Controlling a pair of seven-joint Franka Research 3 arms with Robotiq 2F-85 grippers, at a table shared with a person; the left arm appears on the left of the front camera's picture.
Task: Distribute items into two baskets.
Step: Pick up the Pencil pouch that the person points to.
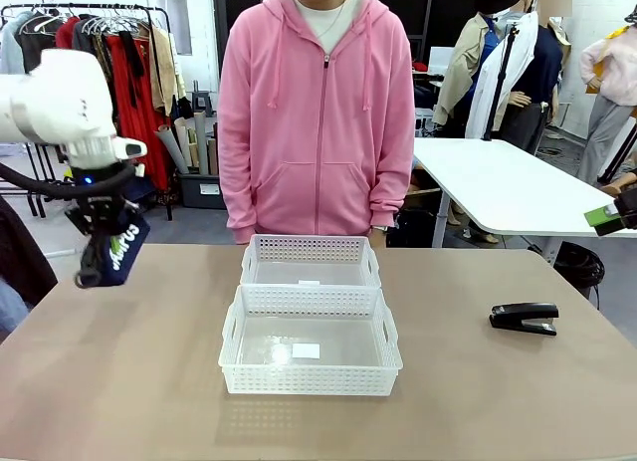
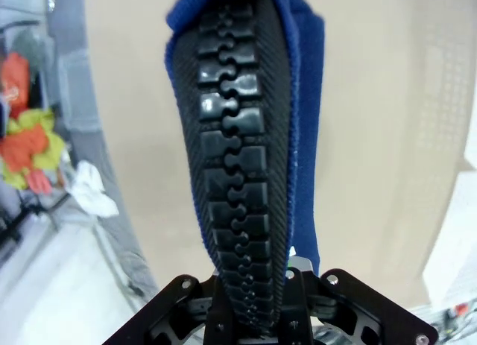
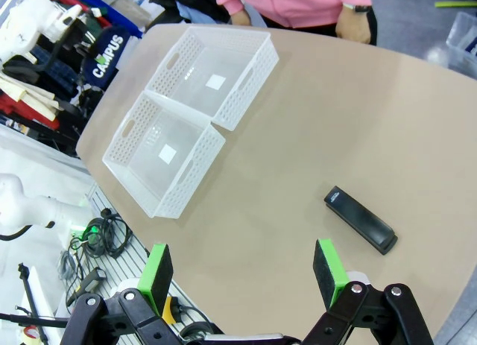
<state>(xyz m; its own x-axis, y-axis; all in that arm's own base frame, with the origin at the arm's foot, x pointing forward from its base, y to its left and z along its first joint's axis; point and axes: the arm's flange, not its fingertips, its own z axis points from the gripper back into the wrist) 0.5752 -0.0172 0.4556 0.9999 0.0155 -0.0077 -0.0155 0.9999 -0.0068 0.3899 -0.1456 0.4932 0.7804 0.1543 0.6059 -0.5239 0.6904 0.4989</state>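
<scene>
At far left, the left gripper [image 1: 100, 248] held the pouch [image 1: 126, 248] clamped above the bench [image 1: 119, 381]. The right gripper [image 3: 244, 272] gaped wide near the stapler [image 1: 525, 318], lying at right. Two baskets [image 1: 311, 300] touched at centre, a person [image 1: 317, 113] behind them.

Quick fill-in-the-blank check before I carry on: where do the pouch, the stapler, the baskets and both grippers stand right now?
1. The left gripper is shut on the navy ___, held above the table.
2. The black stapler lies on the table to the robot's ___ of the larger basket.
3. The larger basket and the smaller basket are both ___.
4. The right gripper has its jaws ___.

Missing words: pouch; right; empty; open.
</scene>
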